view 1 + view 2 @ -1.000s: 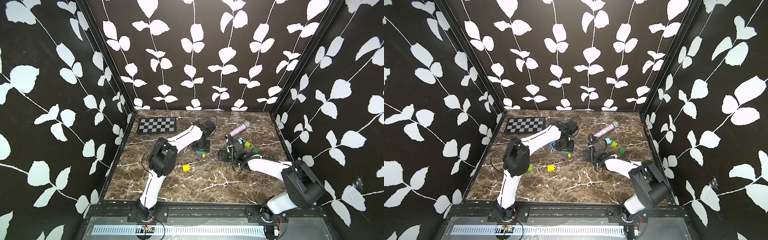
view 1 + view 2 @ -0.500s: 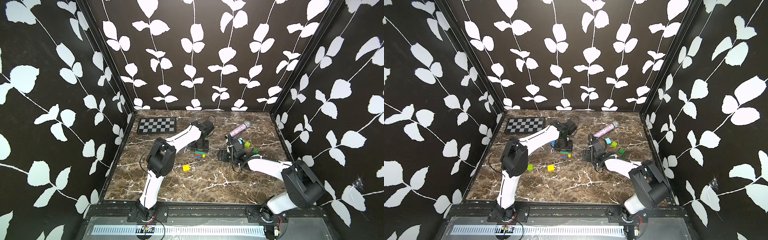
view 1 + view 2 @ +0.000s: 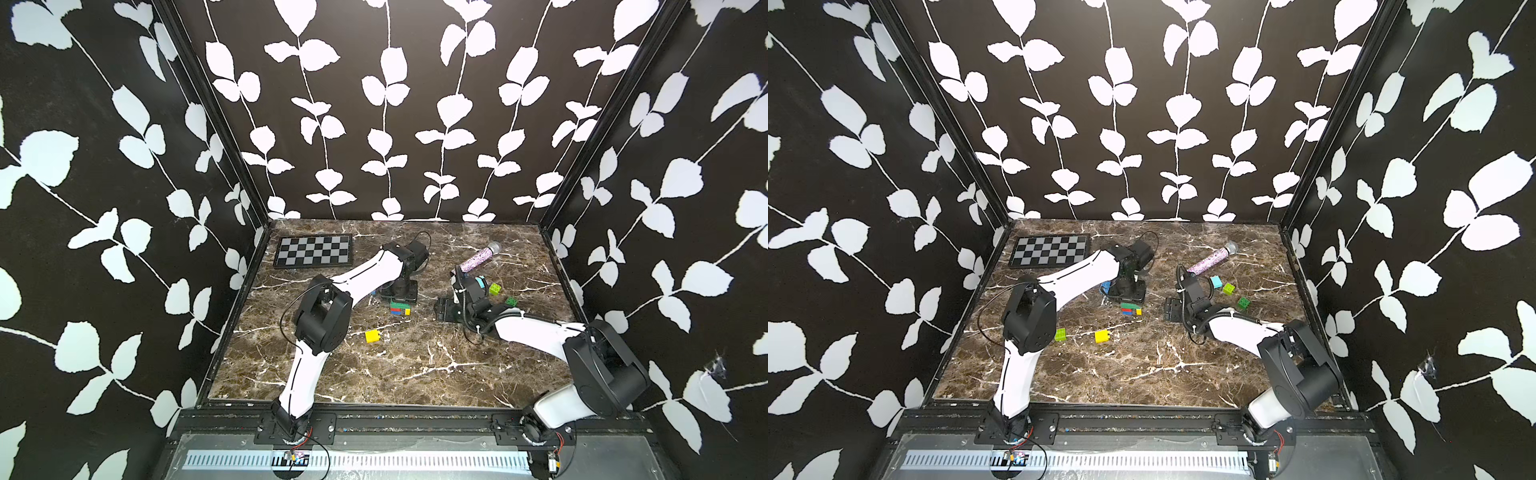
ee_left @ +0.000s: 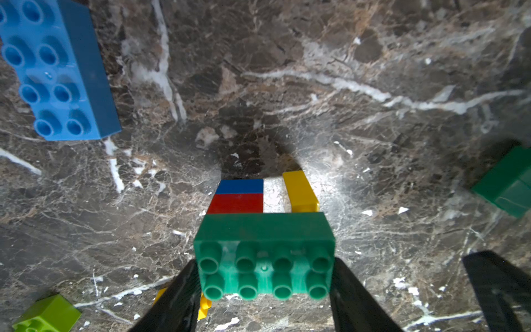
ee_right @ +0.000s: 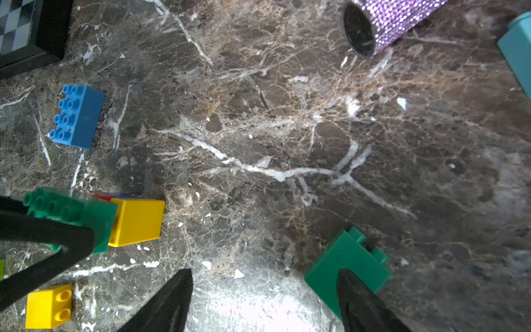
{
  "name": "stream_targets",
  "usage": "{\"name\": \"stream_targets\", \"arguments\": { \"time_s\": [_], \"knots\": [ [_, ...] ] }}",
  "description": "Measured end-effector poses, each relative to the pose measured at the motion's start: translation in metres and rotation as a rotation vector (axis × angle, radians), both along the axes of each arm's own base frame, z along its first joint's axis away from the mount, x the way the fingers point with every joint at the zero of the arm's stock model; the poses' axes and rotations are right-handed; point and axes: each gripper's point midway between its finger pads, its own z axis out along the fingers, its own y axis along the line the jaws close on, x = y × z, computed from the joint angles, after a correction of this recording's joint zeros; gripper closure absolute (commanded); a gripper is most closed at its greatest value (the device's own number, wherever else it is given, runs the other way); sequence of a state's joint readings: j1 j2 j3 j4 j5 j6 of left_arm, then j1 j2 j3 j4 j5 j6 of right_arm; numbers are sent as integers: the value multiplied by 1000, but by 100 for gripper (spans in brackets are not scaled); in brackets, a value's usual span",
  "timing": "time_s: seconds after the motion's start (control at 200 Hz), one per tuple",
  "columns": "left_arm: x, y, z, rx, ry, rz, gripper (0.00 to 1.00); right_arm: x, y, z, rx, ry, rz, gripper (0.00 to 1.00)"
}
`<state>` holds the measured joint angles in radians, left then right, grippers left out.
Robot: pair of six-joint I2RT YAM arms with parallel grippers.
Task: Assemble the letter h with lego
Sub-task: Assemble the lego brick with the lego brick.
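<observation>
Clamping the dark green brick (image 4: 264, 230) at lower centre, the left claw (image 4: 264, 270) grips its ends; the right claw (image 5: 263, 287) stands apart, one finger over a second green brick (image 5: 336, 258).

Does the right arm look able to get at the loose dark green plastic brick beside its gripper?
Probably yes: the right gripper is open, the dark green brick lies by one fingertip outside the gap, nothing between.

We count eleven lego bricks (image 4: 264, 238): three dark green (image 3: 1244, 302), two yellow (image 3: 1101, 336), two lime (image 3: 1060, 334), two blue (image 4: 57, 72), one red (image 4: 235, 203), one light blue (image 3: 1216, 281); one microphone (image 3: 1210, 259), one chequered board (image 3: 1050, 250).
</observation>
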<state>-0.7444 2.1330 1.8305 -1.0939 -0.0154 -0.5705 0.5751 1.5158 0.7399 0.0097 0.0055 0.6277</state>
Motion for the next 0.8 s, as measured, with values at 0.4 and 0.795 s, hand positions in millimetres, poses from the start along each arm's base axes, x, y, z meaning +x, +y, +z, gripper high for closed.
{"name": "stream_targets", "arguments": {
  "time_s": [0.4, 0.795],
  "knots": [
    [-1, 0, -3, 11, 16, -15, 100, 0, 0, 0, 0, 0, 0, 22],
    [-1, -2, -4, 19, 37, -59, 100, 0, 0, 0, -1, 0, 1, 22]
  ]
}}
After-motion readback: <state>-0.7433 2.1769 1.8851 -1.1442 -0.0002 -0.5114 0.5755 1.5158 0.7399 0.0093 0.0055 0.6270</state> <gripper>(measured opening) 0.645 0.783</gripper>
